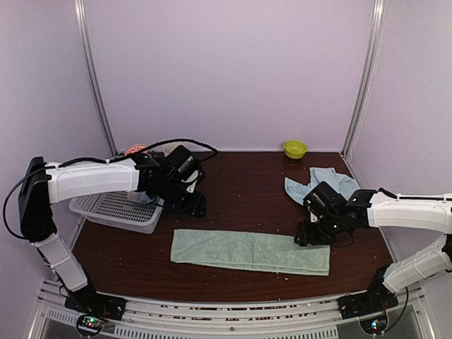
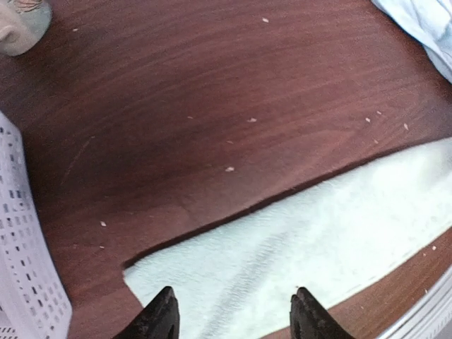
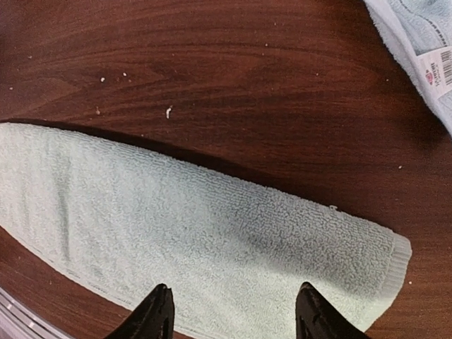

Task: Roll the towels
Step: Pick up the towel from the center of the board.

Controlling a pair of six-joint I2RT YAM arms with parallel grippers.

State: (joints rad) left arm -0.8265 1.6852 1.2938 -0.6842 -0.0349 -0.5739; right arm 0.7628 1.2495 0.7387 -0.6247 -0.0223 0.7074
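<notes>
A pale mint green towel (image 1: 251, 251) lies folded into a long flat strip across the near middle of the table. It also shows in the left wrist view (image 2: 304, 240) and the right wrist view (image 3: 176, 233). No panda patch shows. A light blue towel (image 1: 323, 182) lies crumpled at the back right, its edge in the right wrist view (image 3: 417, 42). My left gripper (image 1: 195, 207) is open and empty above the strip's left end (image 2: 236, 311). My right gripper (image 1: 311, 235) is open and empty above the strip's right end (image 3: 233, 311).
A white mesh basket (image 1: 116, 210) stands at the left under my left arm, its edge in the left wrist view (image 2: 21, 268). A small yellow-green bowl (image 1: 294, 148) sits at the back. A pink-rimmed object (image 1: 135, 150) sits at the back left.
</notes>
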